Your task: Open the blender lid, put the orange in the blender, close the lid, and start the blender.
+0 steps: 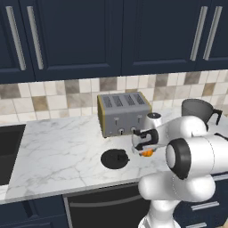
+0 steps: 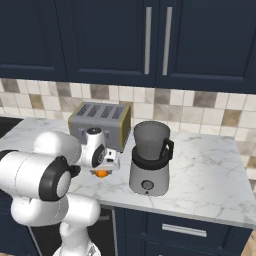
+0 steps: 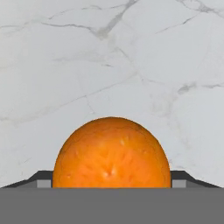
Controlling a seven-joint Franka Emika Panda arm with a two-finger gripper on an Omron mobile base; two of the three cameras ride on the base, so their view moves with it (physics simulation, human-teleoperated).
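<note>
You see the orange (image 3: 111,153) low in the middle of the hand view, on the marble table (image 3: 109,57), between the fingertips (image 3: 43,183) of the end effector (image 1: 147,152); whether they clamp it, you cannot tell. The lid (image 1: 115,158) lies left of it, the blender (image 2: 150,159) stands open at right, behind is the toaster (image 1: 123,113).

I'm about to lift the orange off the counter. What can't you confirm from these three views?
- Finger contact: in the hand view the small bright orange ball hides the pads of the gripper; closed or not is unclear.
- In both base views the gripper covers the top of the orange.
- The silver-grey blender with dark jar is partly behind the arm in the left base view.
</note>
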